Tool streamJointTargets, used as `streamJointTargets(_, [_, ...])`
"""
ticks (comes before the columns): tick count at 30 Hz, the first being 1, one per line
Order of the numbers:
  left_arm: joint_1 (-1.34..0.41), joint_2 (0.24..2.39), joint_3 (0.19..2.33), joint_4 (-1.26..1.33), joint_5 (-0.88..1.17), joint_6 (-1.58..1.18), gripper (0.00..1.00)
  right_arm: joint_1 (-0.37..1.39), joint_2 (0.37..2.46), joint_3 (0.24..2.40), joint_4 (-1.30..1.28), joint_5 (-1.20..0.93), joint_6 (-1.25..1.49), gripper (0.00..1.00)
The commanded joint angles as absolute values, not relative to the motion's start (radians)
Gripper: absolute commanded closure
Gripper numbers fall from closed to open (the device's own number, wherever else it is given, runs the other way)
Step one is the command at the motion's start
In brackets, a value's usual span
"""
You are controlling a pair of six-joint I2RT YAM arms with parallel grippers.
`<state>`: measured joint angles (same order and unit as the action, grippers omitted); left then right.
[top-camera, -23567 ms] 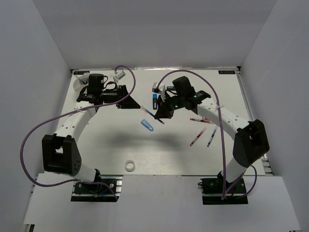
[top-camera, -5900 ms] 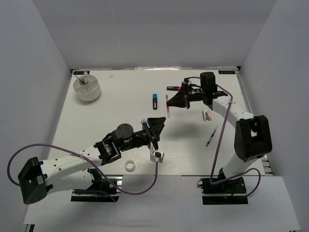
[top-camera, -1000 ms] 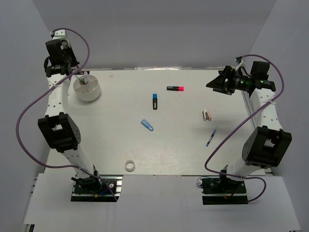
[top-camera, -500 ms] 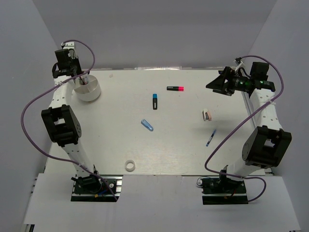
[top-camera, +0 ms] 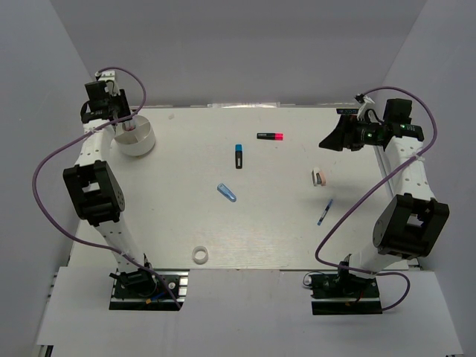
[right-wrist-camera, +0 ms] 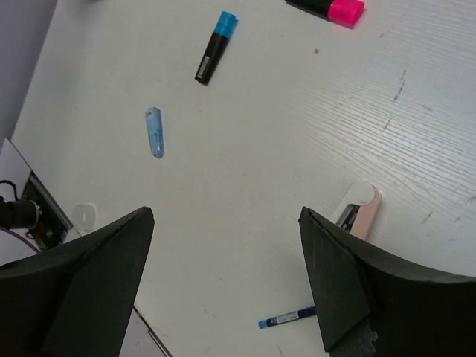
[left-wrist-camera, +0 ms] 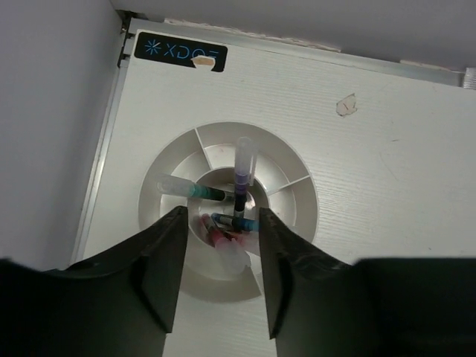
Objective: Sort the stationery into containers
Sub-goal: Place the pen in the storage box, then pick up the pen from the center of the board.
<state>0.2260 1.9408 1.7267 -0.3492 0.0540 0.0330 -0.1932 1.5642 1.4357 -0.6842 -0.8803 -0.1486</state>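
Sorting partly done; both pairs of jaws apart and empty.

Held the left gripper (left-wrist-camera: 221,216) over the white tub (left-wrist-camera: 286,160), straight below the gap of its jaws, with several pens (left-wrist-camera: 239,190) already dropped in its middle compartments. Left for later, ahead of and below the wide-spread right gripper (right-wrist-camera: 224,212): pink-ended marker (right-wrist-camera: 327,7), blue-ended marker (right-wrist-camera: 212,53), translucent blue tube (right-wrist-camera: 154,132), blue pen (right-wrist-camera: 286,320), plus a small pink-and-white item (right-wrist-camera: 357,210) just beside the right-hand jaw. Judged under halfway. Showed the tub's dividers and contents best through the left wrist view; placed the white tape ring (top-camera: 199,255) plainly only from the top, well apart from both jaws.
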Motion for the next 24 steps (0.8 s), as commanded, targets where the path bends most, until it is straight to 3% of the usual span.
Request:
streamJointTargets(1, [0.23, 1.864, 1.741, -0.333, 0.115, -0.027, 0.45, -0.19, 1.546, 1.442, -0.77, -0.825, -0.314, 0.16])
streamJointTargets(6, [0.213, 1.754, 1.781, -0.344, 0.21, -0.029, 0.43, -0.189, 1.522, 1.448, -0.906, -0.766, -0.578, 0.36])
streamJointTargets(9, [0.204, 1.689, 1.792, -0.398, 0.458, 0.073, 0.43, -0.187, 1.508, 1.453, -1.084, -0.712, -0.863, 0.49])
streamJointTargets(10, [0.204, 1.674, 1.798, -0.429, 0.606, 0.139, 0.36, -0.183, 1.508, 1.45, -1.132, -0.689, -0.935, 0.52])
streamJointTargets(13, [0.15, 1.692, 1.856, -0.593, 0.701, 0.23, 0.35, -0.164, 1.511, 1.421, -1.241, -0.576, -1.117, 0.59])
streamJointTargets(14, [0.135, 1.695, 1.868, -0.659, 0.695, 0.247, 0.34, -0.155, 1.522, 1.41, -1.227, -0.539, -1.108, 0.71])
streamJointTargets(16, [0.086, 1.674, 1.827, -0.67, 0.672, 0.29, 0.34, -0.135, 1.549, 1.41, -1.242, -0.457, -1.005, 0.85])
streamJointTargets(17, [0.071, 1.622, 1.791, -0.652, 0.628, 0.291, 0.34, -0.12, 1.578, 1.399, -1.247, -0.443, -0.947, 0.86])
streamJointTargets(18, [0.045, 1.591, 1.707, -0.596, 0.606, 0.291, 0.32, -0.118, 1.586, 1.381, -1.252, -0.434, -0.828, 0.78])
streamJointTargets(19, [0.032, 1.563, 1.671, -0.569, 0.577, 0.291, 0.32, -0.115, 1.592, 1.361, -1.25, -0.44, -0.769, 0.63])
streamJointTargets(22, [-0.003, 1.49, 1.593, -0.528, 0.502, 0.293, 0.31, -0.114, 1.566, 1.257, -1.186, -0.475, -0.553, 0.51])
streamJointTargets(24, [-0.012, 1.456, 1.551, -0.508, 0.474, 0.293, 0.31, -0.107, 1.519, 1.192, -1.105, -0.494, -0.461, 0.49])
